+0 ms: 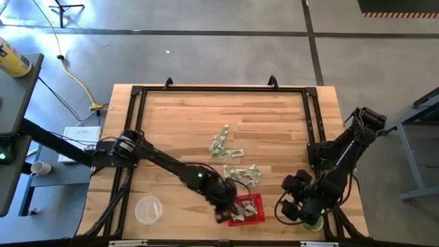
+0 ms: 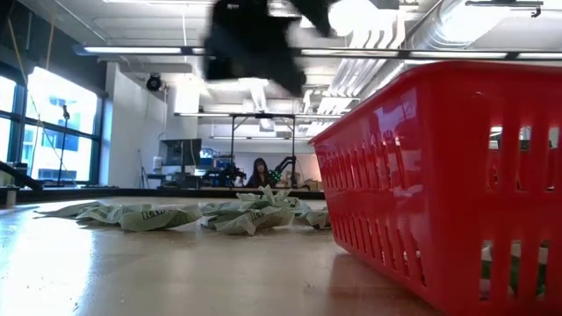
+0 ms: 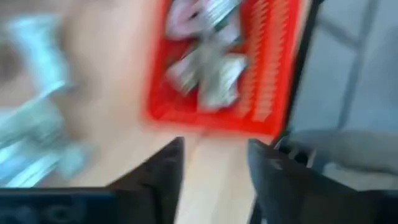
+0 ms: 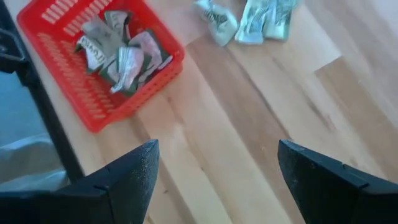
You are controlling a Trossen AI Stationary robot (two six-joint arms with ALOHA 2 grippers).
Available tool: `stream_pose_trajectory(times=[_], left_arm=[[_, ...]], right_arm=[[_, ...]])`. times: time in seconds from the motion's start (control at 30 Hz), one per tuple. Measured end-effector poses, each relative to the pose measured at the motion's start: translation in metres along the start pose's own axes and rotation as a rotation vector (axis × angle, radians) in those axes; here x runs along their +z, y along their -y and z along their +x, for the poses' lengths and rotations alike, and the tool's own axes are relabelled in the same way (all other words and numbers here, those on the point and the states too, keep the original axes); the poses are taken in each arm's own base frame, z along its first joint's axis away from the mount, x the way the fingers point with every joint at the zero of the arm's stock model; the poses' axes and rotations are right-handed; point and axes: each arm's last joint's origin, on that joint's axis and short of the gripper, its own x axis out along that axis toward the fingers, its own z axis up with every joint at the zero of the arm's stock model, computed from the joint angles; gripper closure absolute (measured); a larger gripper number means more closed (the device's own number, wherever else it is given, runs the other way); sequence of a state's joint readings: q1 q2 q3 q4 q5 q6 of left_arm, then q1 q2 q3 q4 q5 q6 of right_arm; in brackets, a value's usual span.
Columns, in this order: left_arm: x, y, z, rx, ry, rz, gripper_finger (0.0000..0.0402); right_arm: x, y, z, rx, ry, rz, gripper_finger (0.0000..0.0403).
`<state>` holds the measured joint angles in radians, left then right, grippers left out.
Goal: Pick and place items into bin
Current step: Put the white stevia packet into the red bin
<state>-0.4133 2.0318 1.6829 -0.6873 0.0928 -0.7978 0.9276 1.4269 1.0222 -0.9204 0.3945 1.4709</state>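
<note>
**tabletop_tim:** While hovering at the basket, worth a look at the left claw (image 3: pixel 214 165) first: fingers apart, bare table (image 3: pixel 211 193) showing in the gap, nothing held. Just ahead of it, the red basket (image 3: pixel 267 74), with a few wrappers (image 4: pixel 118 53) lying inside.

**gripnerd:** Agreed. Probably sitting between a drop and the next pick. So: lift clear of the rim before swinging away, no clipping that light basket. Then over to the loose wrappers (image 1: pixel 233 171), near the claw, just past the basket's far side.

**tabletop_tim:** Any tips for the grab?

**gripnerd:** Pick one piece at the edge of the heap, not the middle. Come straight down, straddle it with both fingers, close slowly. Crinkly stuff, likely to slide or drag a neighbour along. As for the right claw (image 4: pixel 217 180): spread wide, empty, parked on the basket's other side. Best left there.
</note>
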Motion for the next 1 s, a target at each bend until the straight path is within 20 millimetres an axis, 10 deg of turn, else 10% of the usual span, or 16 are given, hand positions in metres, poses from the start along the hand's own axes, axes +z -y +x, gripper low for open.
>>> stream_pose_trajectory(times=[0.17,0.33,0.53,1.0], left_arm=[[-0.027,-0.023,-0.048,0.387,-0.111,0.044,0.0117],[-0.055,-0.065,-0.050,0.700,-0.321,0.043,0.0117],[-0.094,-0.116,-0.022,0.678,-0.529,0.016,0.0141],[-0.146,-0.164,-0.022,0.443,-0.267,0.091,0.0154]], right_arm=[[0.015,0.005,0.006,-0.043,0.000,-0.015,0.0086],[0.034,0.010,0.013,-0.083,0.003,-0.048,0.0086],[0.056,0.020,0.022,-0.101,-0.087,-0.075,0.0086],[0.085,0.035,0.031,-0.117,-0.107,-0.057,0.0087]])
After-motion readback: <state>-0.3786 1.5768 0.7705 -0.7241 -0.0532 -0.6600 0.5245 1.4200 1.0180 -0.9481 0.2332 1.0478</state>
